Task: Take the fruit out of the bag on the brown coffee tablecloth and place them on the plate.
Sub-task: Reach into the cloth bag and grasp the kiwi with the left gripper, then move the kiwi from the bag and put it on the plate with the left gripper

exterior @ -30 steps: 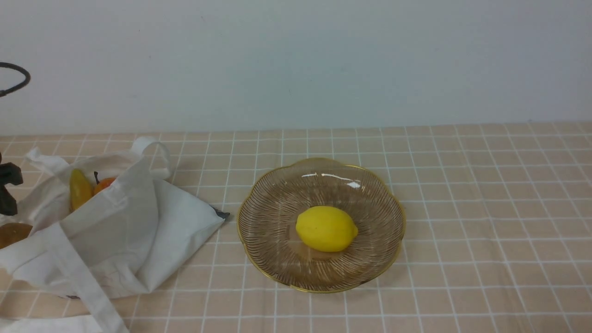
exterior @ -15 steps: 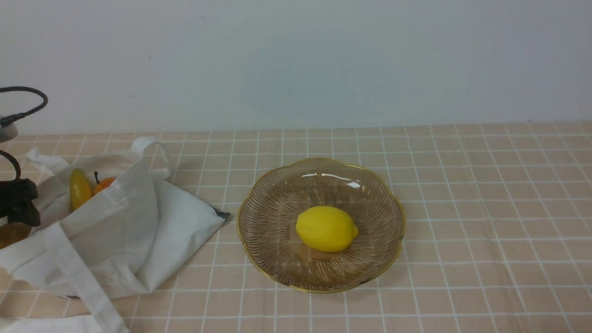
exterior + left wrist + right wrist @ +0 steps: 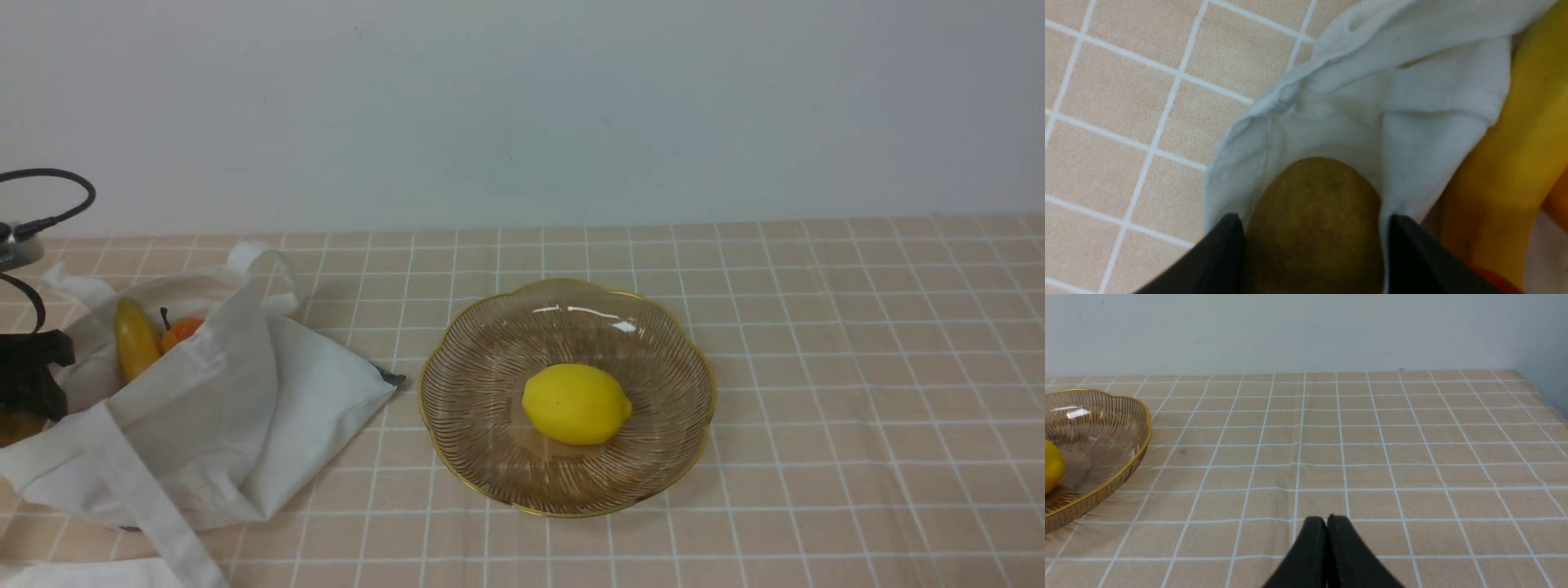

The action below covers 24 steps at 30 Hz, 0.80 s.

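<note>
In the front view the bag [image 3: 204, 408] lies on the brown coffee tablecloth [image 3: 816, 367] at nine o'clock from the plate [image 3: 490, 367], with the lemon [image 3: 576, 403] in the plate's middle. The left tool [image 3: 28, 380] sits at the bag's mouth, at the bag's nine o'clock edge; the yellow elongated fruit [image 3: 135, 347] and the pear [image 3: 181, 331] show at its two o'clock. In the left wrist view the kiwi [image 3: 1314, 204] sits inside the white cloth between the black fingers [image 3: 1224, 249], which press on both its sides; the yellow fruit lies just beside them. In the right wrist view the right tool [image 3: 1327, 526] has its jaws together, empty, over bare cloth and well apart from the plate.
</note>
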### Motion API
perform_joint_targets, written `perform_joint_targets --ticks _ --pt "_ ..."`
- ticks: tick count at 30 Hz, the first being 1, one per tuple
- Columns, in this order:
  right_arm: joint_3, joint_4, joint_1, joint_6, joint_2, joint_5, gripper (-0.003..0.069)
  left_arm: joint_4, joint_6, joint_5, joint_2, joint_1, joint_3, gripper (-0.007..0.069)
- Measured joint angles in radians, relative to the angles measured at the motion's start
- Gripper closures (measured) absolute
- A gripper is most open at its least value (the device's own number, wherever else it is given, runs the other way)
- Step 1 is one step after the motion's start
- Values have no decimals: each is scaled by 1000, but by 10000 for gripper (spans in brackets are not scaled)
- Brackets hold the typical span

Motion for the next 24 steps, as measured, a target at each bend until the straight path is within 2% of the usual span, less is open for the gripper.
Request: perform_joint_targets --ticks 6,9,15,20,23,24 --pt "0 0 0 0 0 0 673 -1 9 16 -106 -30 -18 233" --pt "0 0 0 0 0 0 673 -11 25 19 -174 -84 -44 233" --pt "0 0 0 0 0 0 673 -36 62 12 -271 -255 -66 233" --pt "0 0 0 0 0 0 673 31 14 30 -246 -273 -67 233" --pt "0 0 0 0 0 0 673 117 -37 69 -221 -270 -66 233" --pt "0 0 0 0 0 0 673 179 -91 93 -212 -264 -66 233"
